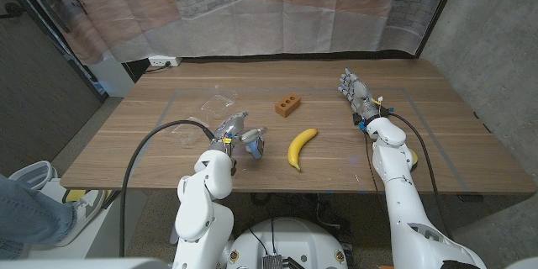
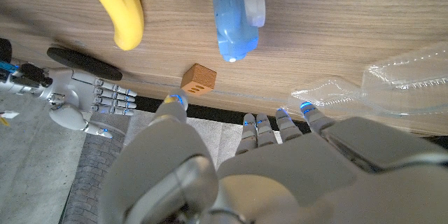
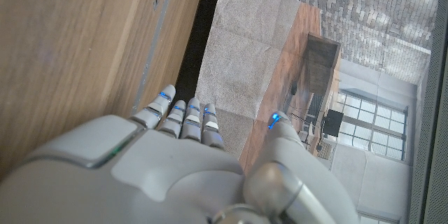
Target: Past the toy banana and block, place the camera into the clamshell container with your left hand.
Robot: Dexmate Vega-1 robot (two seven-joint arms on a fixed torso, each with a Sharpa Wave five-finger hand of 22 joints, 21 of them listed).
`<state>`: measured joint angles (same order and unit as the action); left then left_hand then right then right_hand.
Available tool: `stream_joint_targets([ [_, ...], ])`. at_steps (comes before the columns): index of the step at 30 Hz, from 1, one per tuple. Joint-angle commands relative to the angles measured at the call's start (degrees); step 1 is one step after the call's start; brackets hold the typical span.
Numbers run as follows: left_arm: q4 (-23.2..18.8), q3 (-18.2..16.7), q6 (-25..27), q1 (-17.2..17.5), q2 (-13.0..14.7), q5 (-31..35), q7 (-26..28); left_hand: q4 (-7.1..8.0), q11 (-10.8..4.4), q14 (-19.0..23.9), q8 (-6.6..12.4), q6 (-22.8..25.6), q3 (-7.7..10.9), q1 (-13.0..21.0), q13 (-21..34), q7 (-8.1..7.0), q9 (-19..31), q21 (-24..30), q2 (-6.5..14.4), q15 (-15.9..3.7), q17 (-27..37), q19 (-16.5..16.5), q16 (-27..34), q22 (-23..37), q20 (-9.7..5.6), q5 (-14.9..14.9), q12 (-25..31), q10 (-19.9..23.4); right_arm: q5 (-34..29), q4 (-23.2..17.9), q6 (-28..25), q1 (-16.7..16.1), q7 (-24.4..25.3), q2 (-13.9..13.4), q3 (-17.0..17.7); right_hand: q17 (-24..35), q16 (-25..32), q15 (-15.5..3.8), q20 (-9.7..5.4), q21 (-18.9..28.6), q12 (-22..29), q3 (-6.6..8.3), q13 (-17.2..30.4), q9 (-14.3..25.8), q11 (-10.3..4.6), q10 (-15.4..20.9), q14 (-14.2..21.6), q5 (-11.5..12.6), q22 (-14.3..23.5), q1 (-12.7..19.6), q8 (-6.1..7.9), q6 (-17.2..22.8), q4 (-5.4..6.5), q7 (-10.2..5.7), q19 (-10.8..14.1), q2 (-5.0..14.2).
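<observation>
Step in hand: judged to be the reach for the camera (image 1: 254,144); not yet grasped.
Left hand (image 1: 229,130): lower centre-left of the head view, fingers apart and extended, holding nothing. In the left wrist view the left hand (image 2: 266,175) points its fingertips (image 2: 306,106) toward the container's edge, with the camera (image 2: 234,14) lying beyond them.
Camera: small blue toy, lying on the counter (image 1: 420,147) just right of the left hand, apart from it.
Container (image 1: 210,109): clear clamshell, upper left of the left hand, near it; in the wrist view the container (image 2: 392,87) lies open. Hard to read in outline because it is transparent.
Advice: bring the hand over the camera's body, close on its narrow sides, lift clear before swinging toward the container.
Banana (image 1: 301,147): right of the camera, near, not touching; on the far side from the container, so judged not in the path.
Block (image 1: 288,105): brown, above the banana in the frame, well apart from the camera.
Right hand (image 1: 355,92): upper right of the counter, fingers extended, holding nothing; well clear of the work.
Risk: thin lid may shift if nudged by the fingers.
</observation>
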<state>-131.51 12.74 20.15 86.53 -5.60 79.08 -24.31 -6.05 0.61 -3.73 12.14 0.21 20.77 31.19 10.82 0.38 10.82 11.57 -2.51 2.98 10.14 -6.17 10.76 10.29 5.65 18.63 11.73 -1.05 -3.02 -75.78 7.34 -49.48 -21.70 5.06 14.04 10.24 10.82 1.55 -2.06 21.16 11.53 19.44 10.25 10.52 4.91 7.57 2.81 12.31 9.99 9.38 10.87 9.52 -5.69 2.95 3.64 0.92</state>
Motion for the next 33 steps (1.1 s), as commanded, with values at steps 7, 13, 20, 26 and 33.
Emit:
stream_joint_targets([
  [7,-0.94,5.38,3.73,-0.88,2.70,11.53,-6.45,-2.75,0.81,-0.78,-0.87,-2.20,0.46,5.00,0.49,-4.00,0.28,0.59,-1.45,1.13,0.33,1.26,-0.07,0.15,5.38,-0.40,0.04,-1.46,0.17,-0.76,-0.68,-0.26,-0.54,0.07,-0.10,0.29,0.14,-0.03,-1.56,-0.28,0.32,0.14,0.23,0.28,-0.55,0.23,0.44,-0.03,0.21,-0.05,0.36,-0.04,-0.25,-0.33,0.44,0.41],
  [13,-0.75,7.10,4.93,-1.14,2.73,16.55,-8.34,-3.15,0.34,-1.32,-1.23,-3.78,0.43,6.37,0.65,-5.05,0.36,0.66,-2.10,1.50,0.42,1.79,-0.13,0.21,6.26,-0.40,-0.25,-2.84,0.22,-0.72,-0.80,-0.26,-0.56,0.10,-0.10,0.29,0.14,-0.01,-1.52,-0.38,0.31,0.11,0.23,0.29,-0.62,0.19,0.46,-0.03,0.21,-0.07,0.37,0.00,-0.26,-0.36,0.48,0.40],
  [20,-0.68,8.40,5.18,-1.89,3.16,22.30,-11.52,-3.09,-0.05,-0.54,-0.64,-2.85,-0.08,6.87,0.86,-5.66,0.45,1.33,-3.17,2.06,0.56,3.71,0.30,0.42,6.51,-0.20,-0.14,-3.42,0.16,-0.73,-0.79,-0.34,-0.55,0.09,-0.09,0.29,0.14,0.00,-1.40,-0.48,0.31,0.10,0.23,0.29,-0.56,0.19,0.51,-0.03,0.21,-0.07,0.39,0.06,-0.28,-0.37,0.55,0.42],
  [26,-0.17,9.39,5.66,-2.38,3.14,27.06,-12.51,-2.18,-0.90,1.68,0.32,-0.32,-2.77,5.12,1.14,-7.20,0.61,2.56,-6.30,1.97,0.75,8.08,1.13,0.66,6.71,0.29,0.91,-2.07,0.14,-0.77,-0.70,-0.47,-0.41,0.13,-0.06,0.29,0.16,0.01,-1.35,-0.57,0.36,0.07,0.23,0.29,-0.43,0.32,0.58,-0.03,0.22,-0.08,0.39,0.08,-0.30,-0.41,0.61,0.41],
  [33,1.43,10.96,6.73,-2.66,3.20,31.84,-10.13,-1.65,-3.51,6.88,1.98,6.01,-5.35,4.80,1.26,-8.27,0.74,4.33,-6.67,0.67,0.67,16.17,2.12,0.63,6.76,1.85,2.87,3.52,0.30,-0.89,-0.86,-0.49,-0.40,0.18,0.04,0.28,0.16,-0.01,-1.33,-0.71,0.35,0.06,0.23,0.29,-0.59,0.29,0.67,-0.03,0.22,-0.07,0.43,0.21,-0.34,-0.45,0.72,0.43],
])
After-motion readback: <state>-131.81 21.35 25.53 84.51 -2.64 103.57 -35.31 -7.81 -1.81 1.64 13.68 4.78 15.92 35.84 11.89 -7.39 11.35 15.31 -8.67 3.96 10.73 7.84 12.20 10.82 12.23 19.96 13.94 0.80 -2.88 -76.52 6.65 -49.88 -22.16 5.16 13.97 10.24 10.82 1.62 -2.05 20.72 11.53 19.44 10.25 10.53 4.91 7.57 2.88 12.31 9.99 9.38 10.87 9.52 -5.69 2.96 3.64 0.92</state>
